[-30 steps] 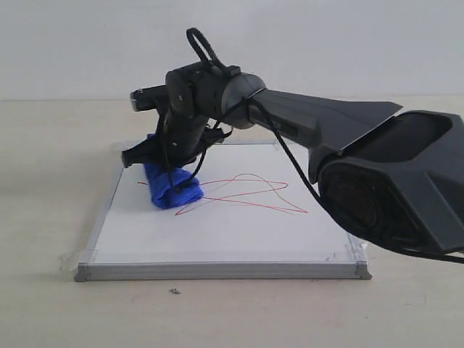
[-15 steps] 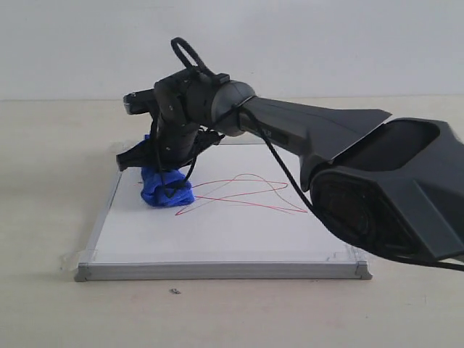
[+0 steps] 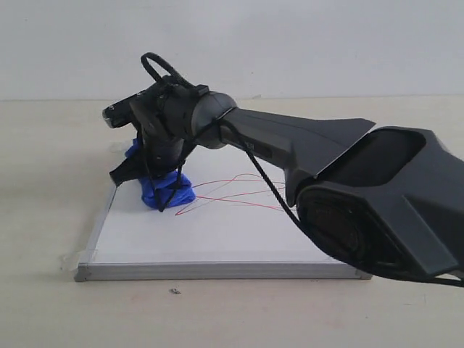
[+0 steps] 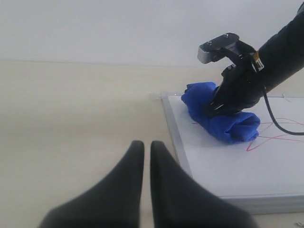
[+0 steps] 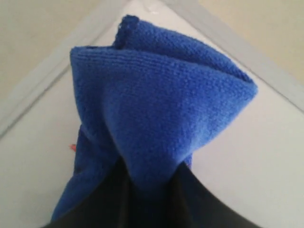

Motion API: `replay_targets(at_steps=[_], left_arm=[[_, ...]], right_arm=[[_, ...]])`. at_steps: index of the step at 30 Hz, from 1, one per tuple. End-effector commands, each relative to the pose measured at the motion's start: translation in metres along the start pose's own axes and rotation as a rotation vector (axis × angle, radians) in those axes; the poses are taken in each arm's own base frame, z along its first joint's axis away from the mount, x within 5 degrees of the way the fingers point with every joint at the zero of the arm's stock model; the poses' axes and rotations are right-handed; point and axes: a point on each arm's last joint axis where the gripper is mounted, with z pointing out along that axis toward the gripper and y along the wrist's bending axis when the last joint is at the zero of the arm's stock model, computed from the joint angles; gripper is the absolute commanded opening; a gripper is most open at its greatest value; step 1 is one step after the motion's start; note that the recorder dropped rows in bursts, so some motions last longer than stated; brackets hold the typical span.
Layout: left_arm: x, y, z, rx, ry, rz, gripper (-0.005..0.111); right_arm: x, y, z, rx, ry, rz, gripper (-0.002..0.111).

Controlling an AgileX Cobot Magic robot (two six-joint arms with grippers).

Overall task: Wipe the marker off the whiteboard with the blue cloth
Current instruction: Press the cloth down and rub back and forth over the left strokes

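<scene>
The whiteboard (image 3: 217, 235) lies flat on the table, with the red marker (image 3: 243, 194) scribble across its middle. The blue cloth (image 3: 168, 190) is bunched near the board's far left corner, at the scribble's left end. My right gripper (image 3: 161, 180) reaches across and is shut on the cloth, pressing it on the board. The right wrist view shows the cloth (image 5: 156, 104) pinched between the dark fingers (image 5: 209, 204), with a speck of red beside it. My left gripper (image 4: 147, 145) is shut and empty, over the table beside the board's (image 4: 223, 166) left edge.
The right arm's dark housing (image 3: 384, 203) covers the board's right side. Beige tabletop (image 3: 43, 188) surrounds the board. Clear tape (image 3: 72, 257) sticks out at the near left corner. A small dark speck (image 3: 175, 291) lies in front of the board.
My right gripper has moved only a little, and the cloth is still over the scribble's left end. The cloth looks more bunched.
</scene>
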Motion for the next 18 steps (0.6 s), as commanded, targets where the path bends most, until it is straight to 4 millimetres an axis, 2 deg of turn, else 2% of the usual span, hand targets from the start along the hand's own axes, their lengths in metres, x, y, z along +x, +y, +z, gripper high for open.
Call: replay_targets(at_steps=[1,3,5,7,10,12,14,16,18], left_arm=[[0.000,0.000,0.000,-0.003,-0.008,0.002,0.005],[0.000,0.000,0.000,-0.003,-0.008,0.002,0.005],[0.000,0.000,0.000,-0.003,-0.008,0.002,0.005],[0.000,0.000,0.000,-0.003,-0.008,0.002,0.005],[0.000,0.000,0.000,-0.003,-0.008,0.002,0.005],[0.000,0.000,0.000,-0.003,-0.008,0.002,0.005],[0.000,0.000,0.000,-0.003,-0.008,0.002,0.005],[0.000,0.000,0.000,-0.003,-0.008,0.002,0.005],[0.000,0.000,0.000,-0.003,-0.008,0.002,0.005]], right_arm=[[0.009,-0.008,0.010,-0.023,0.060,0.043,0.000],[0.004,0.019,0.006,-0.130,-0.007,-0.066,0.000],[0.000,0.032,0.003,-0.138,-0.067,-0.128,0.000],[-0.002,0.025,0.005,-0.119,-0.084,-0.095,0.000],[-0.002,0.009,0.008,-0.109,-0.052,0.136,0.000],[-0.001,0.008,0.008,-0.141,-0.038,0.189,0.000],[-0.002,0.015,0.007,-0.194,-0.046,0.147,0.000],[-0.003,0.029,0.004,-0.247,-0.078,0.005,0.000],[-0.002,0.035,0.003,-0.244,-0.094,-0.117,0.000]])
